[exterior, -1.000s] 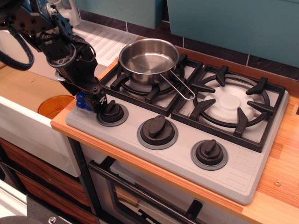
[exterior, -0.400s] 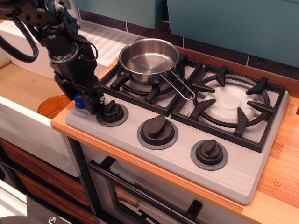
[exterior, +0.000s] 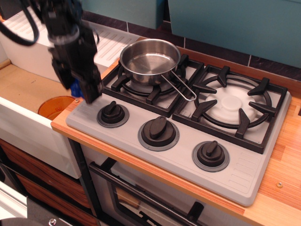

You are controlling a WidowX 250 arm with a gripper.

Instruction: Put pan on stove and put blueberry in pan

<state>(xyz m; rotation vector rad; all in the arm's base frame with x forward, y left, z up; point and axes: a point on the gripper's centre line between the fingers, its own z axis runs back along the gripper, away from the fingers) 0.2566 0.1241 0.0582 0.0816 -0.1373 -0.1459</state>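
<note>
Nearest, three black knobs (exterior: 158,132) run along the front edge of the stove (exterior: 235,175), the row slanting from upper left to lower right. The gripper (exterior: 84,92) hangs above the stove's front left corner, just left of the first knob, fingers pointing down and closed on the blueberry (exterior: 75,87), of which only a sliver of blue shows at their left edge. A second ago the gripper was lower, at the knob's side; it has since lifted clear, taking the berry up. Behind, the pan (exterior: 149,57) sits upright on the left burner, nothing inside, its wire handle (exterior: 182,87) pointing toward the front right across the grate, unmoved. An orange bowl (exterior: 54,106) lies in the sink to the left
</note>
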